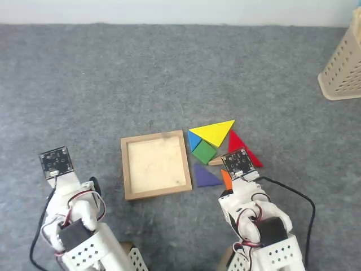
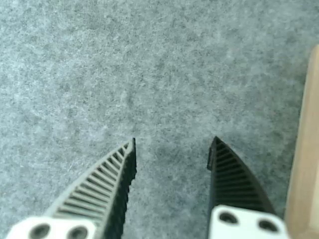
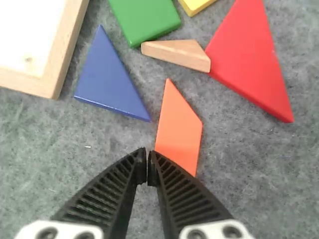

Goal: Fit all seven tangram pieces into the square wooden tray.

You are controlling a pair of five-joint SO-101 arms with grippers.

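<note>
Here's the square wooden tray [image 1: 124, 169] sitting in the middle of the grey mat [image 1: 169, 73], and all seven pieces lie outside it, bunched just off its right side. Farthest away is the big yellow triangle [image 1: 213, 132], with the small blue triangle [image 1: 193, 141] tucked against its near left edge, right by the tray's far right corner. The green square [image 1: 204, 151] sits near of the yellow one, touching the blue. The red triangle [image 1: 240, 148] lies to the right, and the plain wooden triangle [image 1: 216, 161] is wedged between green and red. Closer in, the indigo triangle [image 1: 206, 176] sits just beside the tray's right rim, with the orange parallelogram [image 1: 226, 179] to its right, partly under the right arm's wrist. The right gripper [image 3: 148, 159] hangs low over the mat with its jaws pressed together on nothing, tips just beside the near end of the orange parallelogram (contact with it is impossible to judge). Over on the left, the left gripper [image 2: 174, 149] hovers above bare mat with its jaws spread wide apart, the tray's left rim just off to its right. A slatted cream basket [image 1: 344, 62] stands at the far right edge.
</note>
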